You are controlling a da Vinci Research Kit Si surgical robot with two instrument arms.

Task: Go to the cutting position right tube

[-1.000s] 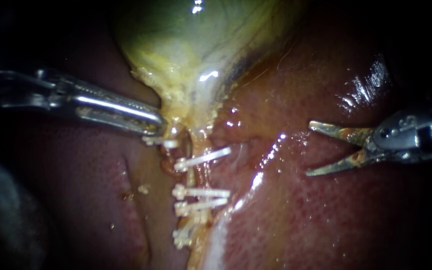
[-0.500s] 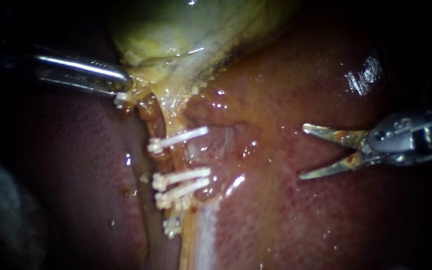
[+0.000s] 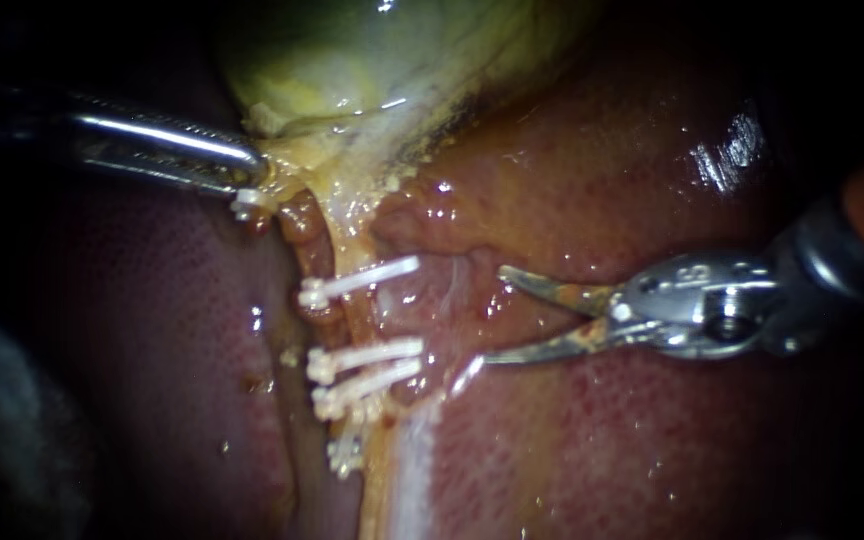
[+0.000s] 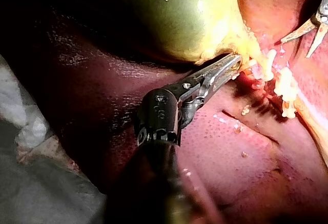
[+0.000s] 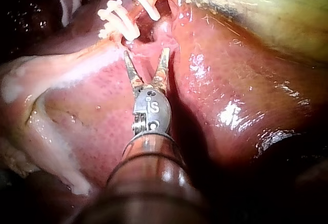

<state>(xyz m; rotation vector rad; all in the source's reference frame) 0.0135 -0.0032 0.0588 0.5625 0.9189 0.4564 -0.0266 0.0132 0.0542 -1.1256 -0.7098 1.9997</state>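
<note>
While the left instrument (image 3: 242, 165) stayed clamped on the gallbladder (image 3: 352, 60), the right instrument (image 3: 497, 315), jaws spread and empty, had advanced toward the clips (image 3: 362, 277), nearly reaching the tube (image 3: 350, 318) for cutting.

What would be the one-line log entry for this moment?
left instrument: shut on gallbladder | right instrument: open, short of clips, nothing held | cut: not yet done
</note>
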